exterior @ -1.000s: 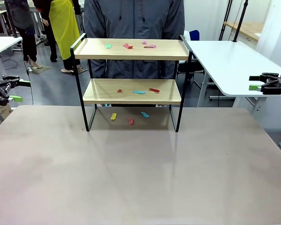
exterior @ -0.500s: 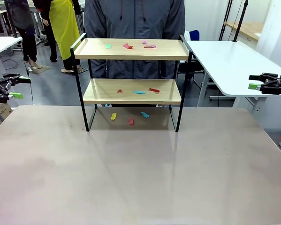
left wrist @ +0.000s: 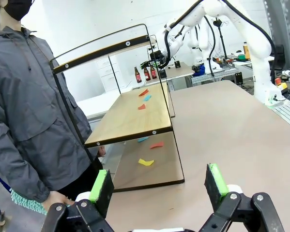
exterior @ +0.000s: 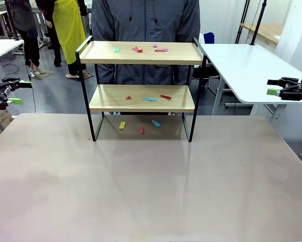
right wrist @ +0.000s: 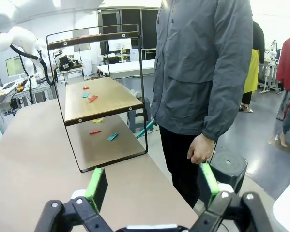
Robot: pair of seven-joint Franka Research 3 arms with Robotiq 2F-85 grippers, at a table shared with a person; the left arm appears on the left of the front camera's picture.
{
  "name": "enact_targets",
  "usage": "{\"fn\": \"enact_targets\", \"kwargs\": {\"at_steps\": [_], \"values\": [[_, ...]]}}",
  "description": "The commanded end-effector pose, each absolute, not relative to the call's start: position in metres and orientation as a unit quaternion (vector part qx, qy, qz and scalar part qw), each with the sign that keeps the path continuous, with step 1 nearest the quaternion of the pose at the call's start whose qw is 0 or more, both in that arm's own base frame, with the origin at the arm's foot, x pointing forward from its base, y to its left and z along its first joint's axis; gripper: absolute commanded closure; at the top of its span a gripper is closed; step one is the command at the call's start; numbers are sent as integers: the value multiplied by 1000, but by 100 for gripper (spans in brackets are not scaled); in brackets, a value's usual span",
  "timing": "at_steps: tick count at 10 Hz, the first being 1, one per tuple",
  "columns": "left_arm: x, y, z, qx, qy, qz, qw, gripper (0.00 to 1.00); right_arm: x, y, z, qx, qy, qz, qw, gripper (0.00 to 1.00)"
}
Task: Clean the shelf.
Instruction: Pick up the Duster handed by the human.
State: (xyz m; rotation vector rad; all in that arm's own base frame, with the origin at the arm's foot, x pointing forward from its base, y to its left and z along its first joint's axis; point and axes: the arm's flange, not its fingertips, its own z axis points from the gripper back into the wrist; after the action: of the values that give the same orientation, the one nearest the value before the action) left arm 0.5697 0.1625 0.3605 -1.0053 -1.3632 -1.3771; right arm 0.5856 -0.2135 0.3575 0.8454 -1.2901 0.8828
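The shelf (exterior: 140, 88) stood at the far middle of the desk (exterior: 140, 191), its black frame legs set just short of the far edge. The whole near half of the desk was left bare, and open room was seen on both sides of the shelf. Small coloured paper scraps (exterior: 149, 99) were scattered on the top board, on the lower board and on the desk beneath it. A person (exterior: 145, 20) in a grey jacket was placed just behind the shelf.

The left end effector (exterior: 19, 93) was held off the desk's left edge. The right end effector (exterior: 275, 87) was held off its right edge, beside a white table (exterior: 241, 65). Both were spread wide with nothing held, well apart from the shelf.

Compared with a second earlier, the left end effector had been raised slightly. The right one, the shelf and the scraps were unchanged.

In the left wrist view the shelf was seen end-on beyond wide-set green pads (left wrist: 102, 189), with a teal bristly object (left wrist: 26, 202) beside the person's hand (left wrist: 57, 197). In the right wrist view the opposite end was seen, with the person's other hand (right wrist: 200, 149) hanging loose.
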Motion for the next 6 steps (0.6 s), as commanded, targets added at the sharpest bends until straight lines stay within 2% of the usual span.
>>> {"fn": "enact_targets", "kwargs": {"at_steps": [1, 6], "values": [[570, 163, 361, -408, -554, -561, 461, 0, 586, -213, 358, 369, -564, 385, 630, 0], [570, 163, 361, -408, -554, -561, 461, 0, 586, -213, 358, 369, -564, 385, 630, 0]]}}
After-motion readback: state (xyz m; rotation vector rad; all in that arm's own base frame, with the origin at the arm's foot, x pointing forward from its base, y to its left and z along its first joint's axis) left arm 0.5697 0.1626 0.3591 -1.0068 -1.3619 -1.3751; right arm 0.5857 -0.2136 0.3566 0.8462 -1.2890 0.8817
